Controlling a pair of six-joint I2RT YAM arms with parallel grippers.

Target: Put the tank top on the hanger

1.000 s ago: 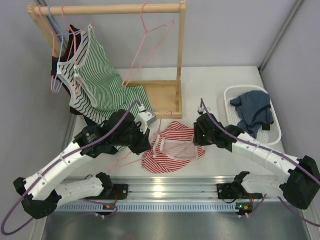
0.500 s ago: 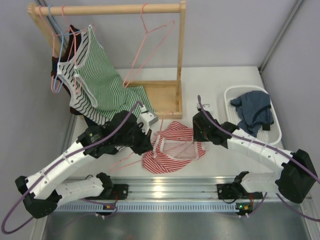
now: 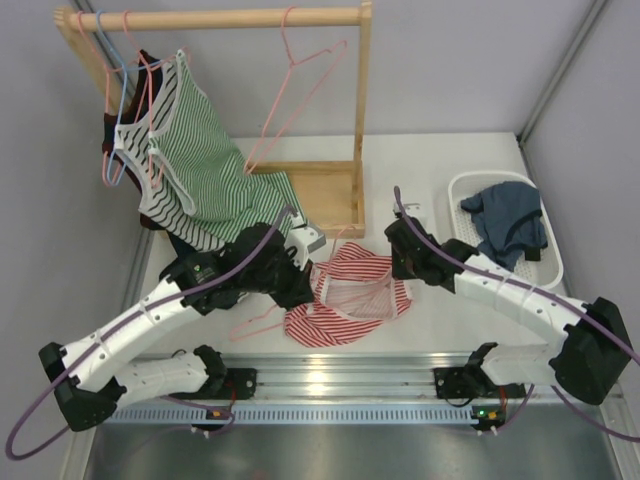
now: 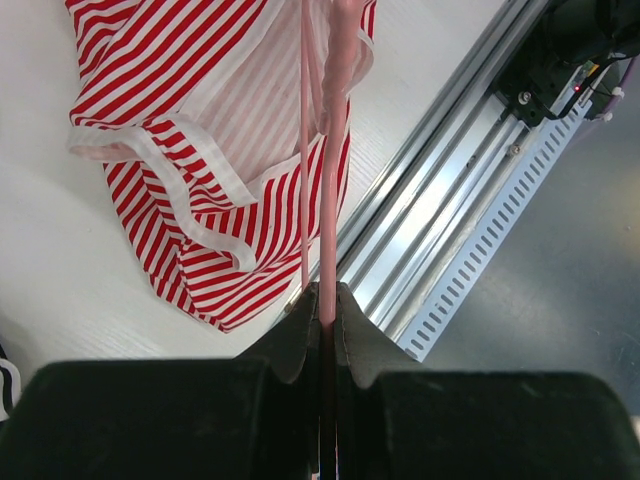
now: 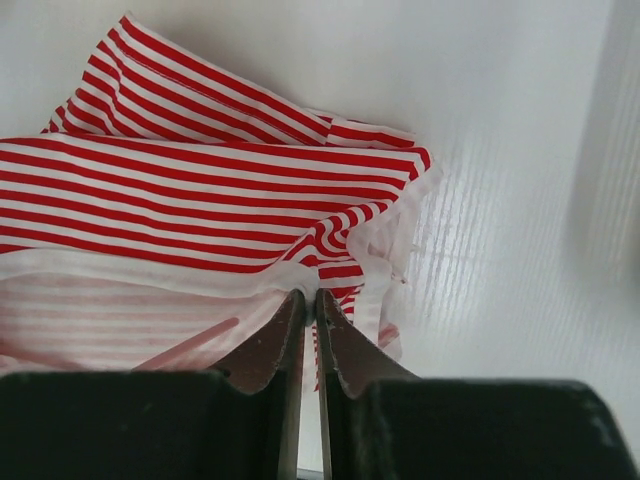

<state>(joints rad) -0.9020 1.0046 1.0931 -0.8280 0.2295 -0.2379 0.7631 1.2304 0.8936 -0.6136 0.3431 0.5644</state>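
Observation:
The red-and-white striped tank top (image 3: 350,300) lies crumpled on the white table between the arms. It also shows in the left wrist view (image 4: 190,110) and the right wrist view (image 5: 190,200). My left gripper (image 3: 300,287) is shut on the pink wire hanger (image 3: 255,325) at the top's left edge. In the left wrist view the hanger (image 4: 336,120) runs from the gripper (image 4: 327,292) across the fabric. My right gripper (image 3: 402,266) is at the top's right edge. In the right wrist view it (image 5: 309,296) is shut on the top's white trim.
A wooden rack (image 3: 362,110) stands at the back left with a green-and-white striped top (image 3: 200,160), a spare pink hanger (image 3: 295,90) and a light blue hanger (image 3: 123,95). A white basket (image 3: 470,185) with a dark blue garment (image 3: 505,225) sits at the right. A metal rail (image 3: 330,378) runs along the near edge.
My left gripper has moved right with the hanger, up to the tank top's left edge. My right gripper has shifted slightly left and back, still at the top's right edge.

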